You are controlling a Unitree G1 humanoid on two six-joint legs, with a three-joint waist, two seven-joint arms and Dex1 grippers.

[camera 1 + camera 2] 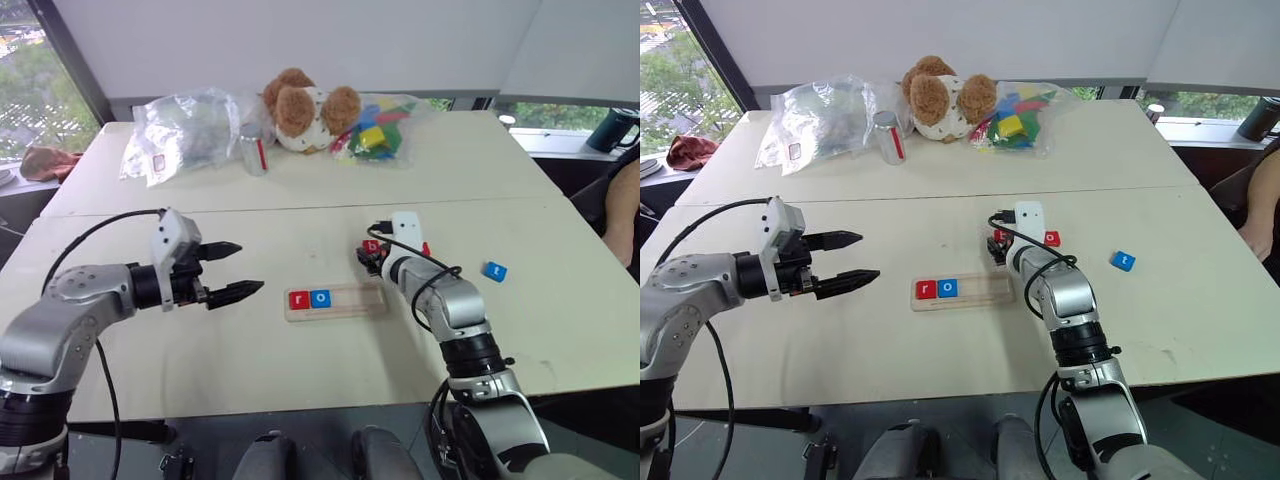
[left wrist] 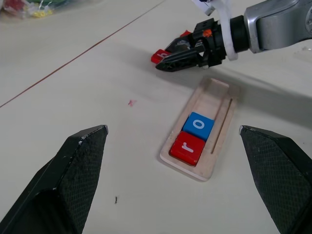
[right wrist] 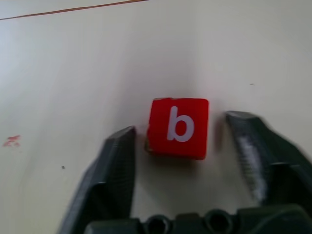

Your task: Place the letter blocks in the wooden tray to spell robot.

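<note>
In the wooden tray [image 1: 335,300] on the worktop [image 1: 250,360], a red "r" block [image 2: 187,147] and a blue "o" block [image 2: 199,126] sit side by side. Just beyond, the right hand [image 3: 180,146] brackets the red "b" block [image 3: 178,127], apparently not yet clamped; the left hand [image 1: 232,270] hovers released. A blue "t" block [image 1: 495,270] lies well apart to the right.

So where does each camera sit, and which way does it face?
Left eye view: head, looking down over the table; both arms show.
Right eye view: the same scene, alongside.
Left wrist view: along the open left pincer at the wooden tray holding r and o.
Right wrist view: along the right pincer, its fingers flanking the red b block.
Shared: the left wrist view also catches the right pincer.
</note>
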